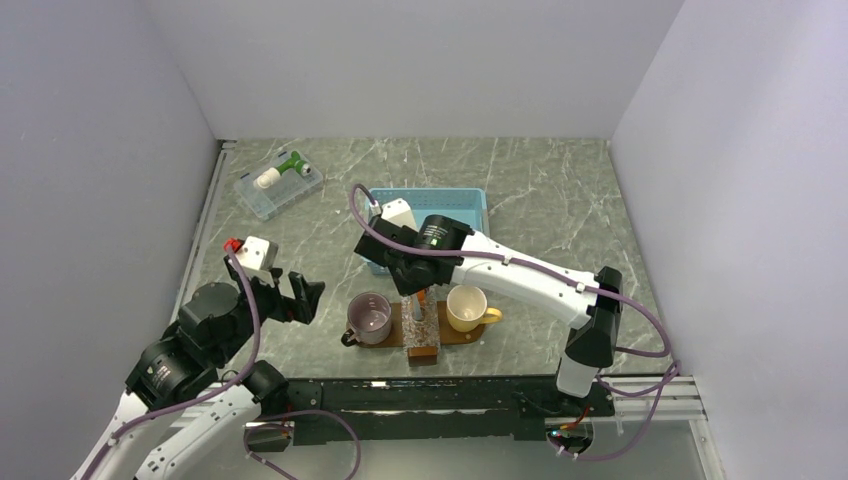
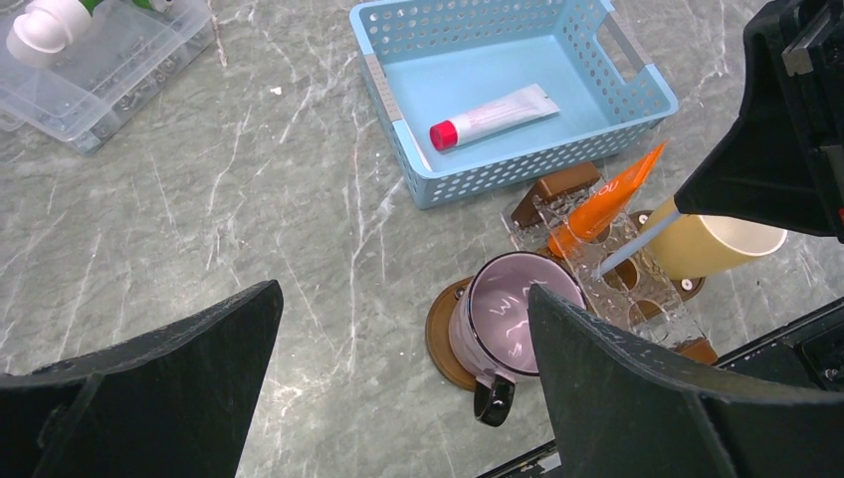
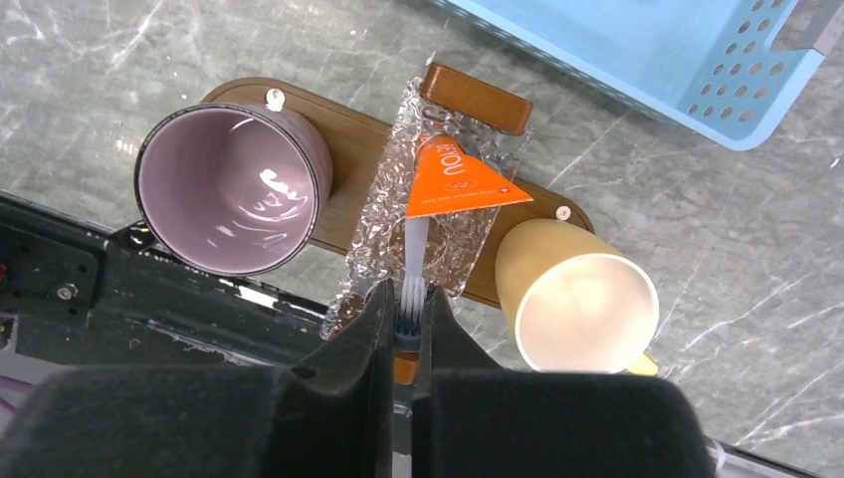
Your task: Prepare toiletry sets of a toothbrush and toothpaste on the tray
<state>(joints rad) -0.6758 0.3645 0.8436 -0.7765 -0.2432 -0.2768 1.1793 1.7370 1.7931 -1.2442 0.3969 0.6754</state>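
My right gripper is shut on the bristle end of the pale toothbrush, directly above the tray. The brush's handle points down into a clear holder that lies across the dark-brown tray. The orange toothpaste tube stands slanted in that same holder. From the left wrist view the toothbrush slopes from the right gripper into the holder beside the toothpaste. My left gripper hangs open and empty over bare table, left of the tray.
A purple mug stands on the tray's left end and a yellow cup on its right end. Behind them a light-blue basket holds a white tube with a red cap. A clear box sits at the back left.
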